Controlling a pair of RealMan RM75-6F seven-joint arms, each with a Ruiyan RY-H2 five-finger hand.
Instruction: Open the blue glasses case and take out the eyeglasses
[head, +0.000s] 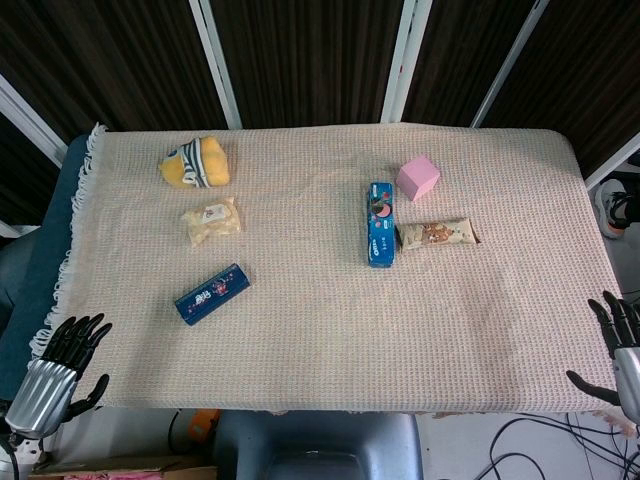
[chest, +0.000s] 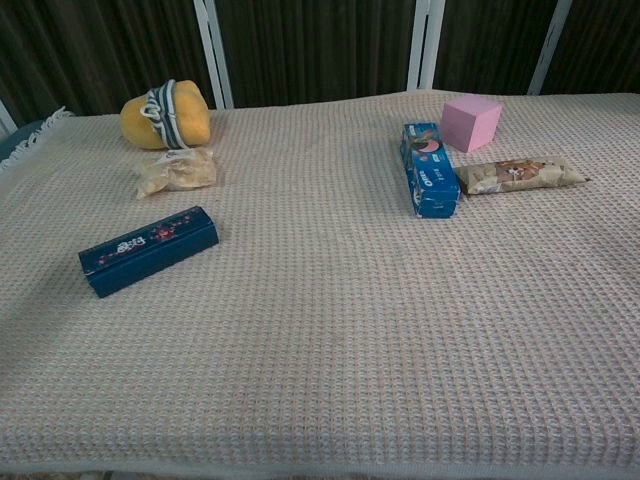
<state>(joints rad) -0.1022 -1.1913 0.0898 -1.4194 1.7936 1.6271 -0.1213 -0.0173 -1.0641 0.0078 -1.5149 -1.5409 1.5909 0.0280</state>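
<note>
we've got the blue glasses case (head: 212, 294) lying closed on the desk (head: 330, 330), our left hand (head: 58, 368) and right hand (head: 618, 348) both spread, holding nothing, off the near corners

Tablecloth (chest: 330, 330) matt waffle-weave cloth; blue glasses case (chest: 148, 250) smooth, slightly glossy; snack bar wrapper (chest: 520, 176) shiny.

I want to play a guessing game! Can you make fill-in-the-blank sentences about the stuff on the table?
1. The blue glasses case is still ____.
2. The cube near the cookie box is colored ____.
3. The left hand and right hand hold ____.
4. The striped plush toy is colored ____.

Missing words: closed; pink; nothing; yellow
</note>
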